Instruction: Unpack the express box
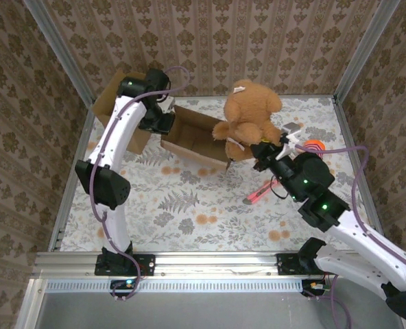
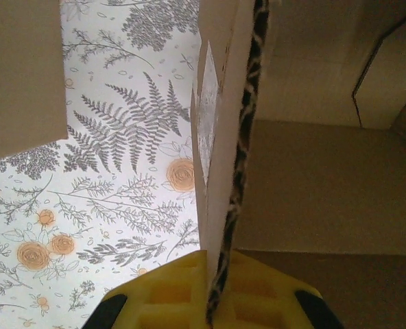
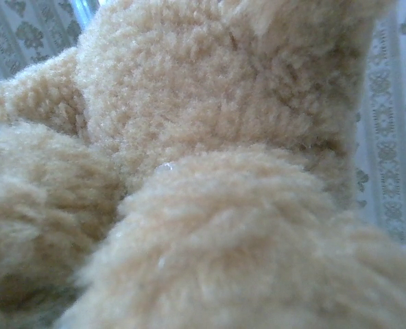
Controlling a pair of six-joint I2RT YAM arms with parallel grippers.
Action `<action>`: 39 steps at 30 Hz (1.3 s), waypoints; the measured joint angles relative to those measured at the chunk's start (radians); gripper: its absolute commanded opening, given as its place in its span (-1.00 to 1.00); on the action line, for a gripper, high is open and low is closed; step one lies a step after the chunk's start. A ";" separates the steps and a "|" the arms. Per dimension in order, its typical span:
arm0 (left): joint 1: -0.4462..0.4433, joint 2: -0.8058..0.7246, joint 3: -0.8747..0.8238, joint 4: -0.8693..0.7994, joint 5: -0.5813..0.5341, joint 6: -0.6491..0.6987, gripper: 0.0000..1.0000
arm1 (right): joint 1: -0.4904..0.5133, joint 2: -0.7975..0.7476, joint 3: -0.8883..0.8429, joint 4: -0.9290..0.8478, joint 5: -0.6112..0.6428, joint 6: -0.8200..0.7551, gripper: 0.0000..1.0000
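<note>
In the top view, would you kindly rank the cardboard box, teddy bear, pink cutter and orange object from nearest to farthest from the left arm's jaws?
1. cardboard box, clamped in those jaws, back left.
2. teddy bear, at the box's right end.
3. pink cutter, nearer, right of centre.
4. orange object, far right.

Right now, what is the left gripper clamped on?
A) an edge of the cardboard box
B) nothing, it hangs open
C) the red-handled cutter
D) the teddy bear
A: in the left wrist view the left gripper is shut on a thin edge of the cardboard box, which runs straight between its fingers. The teddy bear is at the right gripper.
</note>
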 measured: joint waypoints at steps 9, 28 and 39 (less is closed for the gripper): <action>0.034 0.107 0.124 -0.027 0.079 -0.026 -1.00 | -0.030 -0.135 0.128 -0.332 0.126 0.046 -1.00; 0.106 0.219 0.255 0.001 0.262 -0.101 -0.55 | -0.085 -0.076 0.283 -0.788 0.220 0.116 -1.00; 0.130 0.225 0.262 0.067 0.356 -0.120 0.11 | -0.132 -0.074 0.290 -0.846 0.219 0.141 -1.00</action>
